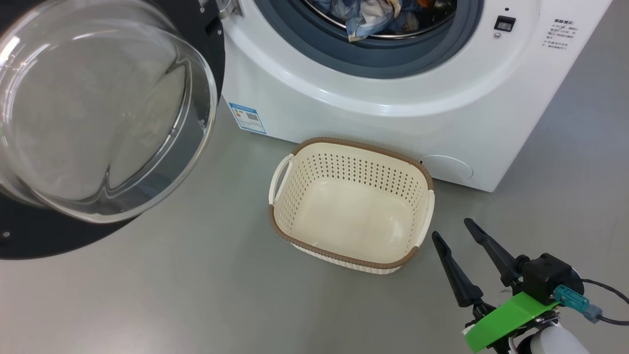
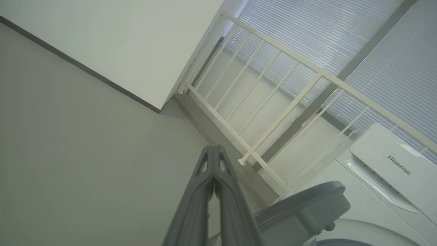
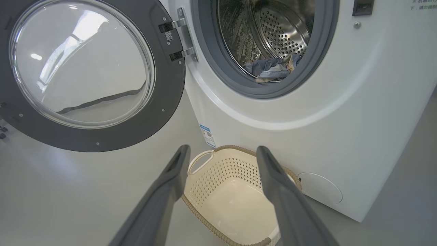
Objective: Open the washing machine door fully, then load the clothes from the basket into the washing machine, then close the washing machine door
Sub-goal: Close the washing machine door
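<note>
Loading looks complete: basket (image 1: 351, 211) empty on the floor (image 1: 196, 295) before the washer (image 1: 393, 123), clothes (image 1: 366, 19) in the drum (image 3: 283, 34). Door (image 1: 98, 113) stands wide open. Right end effector (image 1: 451, 228) open, empty, near basket; left end effector (image 2: 213, 150) closed, empty. Step due, likely: door closing, pushing its rim (image 1: 49, 241) round to the washer.

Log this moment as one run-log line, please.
door open; clothes in washing machine; basket empty; left gripper shut; right gripper open; next: close door
</note>
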Robot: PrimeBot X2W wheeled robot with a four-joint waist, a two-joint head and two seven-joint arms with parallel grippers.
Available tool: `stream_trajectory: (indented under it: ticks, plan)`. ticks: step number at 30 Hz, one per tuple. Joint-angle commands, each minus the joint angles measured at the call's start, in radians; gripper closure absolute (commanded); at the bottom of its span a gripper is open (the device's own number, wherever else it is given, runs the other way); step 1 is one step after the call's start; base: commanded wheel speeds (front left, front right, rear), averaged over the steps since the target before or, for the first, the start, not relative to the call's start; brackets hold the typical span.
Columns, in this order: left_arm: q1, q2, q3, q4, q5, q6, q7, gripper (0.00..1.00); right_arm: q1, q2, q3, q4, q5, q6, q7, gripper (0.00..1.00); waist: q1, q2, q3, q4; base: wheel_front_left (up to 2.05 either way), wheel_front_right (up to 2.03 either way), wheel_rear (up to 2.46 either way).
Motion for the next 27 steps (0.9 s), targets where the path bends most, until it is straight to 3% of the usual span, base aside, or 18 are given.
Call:
stream_trajectory:
  ticks: [1, 5, 15, 27]
  plan:
    - [-0.050, 0.096, 0.007, 0.042, -0.024, -0.002, 0.069, 1.00, -0.029, -0.006, 0.030, -0.023, -0.010, 0.002, -0.005, 0.00, -0.0001, -0.0001, 0.012, -0.003, 0.00, 0.00, 0.00]
    - [-0.100, 0.113, -0.030, 0.147, -0.067, -0.002, 0.223, 1.00, -0.041, -0.012, 0.045, -0.021, -0.011, 0.002, -0.005, 0.00, -0.0001, -0.0001, 0.033, -0.011, 0.00, 0.00, 0.00]
    - [-0.188, 0.093, -0.022, 0.310, -0.164, 0.029, 0.425, 1.00, -0.081, -0.043, 0.065, -0.021, -0.010, 0.002, -0.005, 0.00, -0.0001, -0.0001, 0.087, -0.021, 0.00, 0.00, 0.00]
    - [-0.181, 0.063, -0.061, 0.321, -0.176, 0.015, 0.556, 1.00, -0.090, -0.038, 0.066, -0.012, -0.008, 0.002, -0.005, 0.00, -0.0001, -0.0001, 0.080, -0.015, 0.00, 0.00, 0.00]
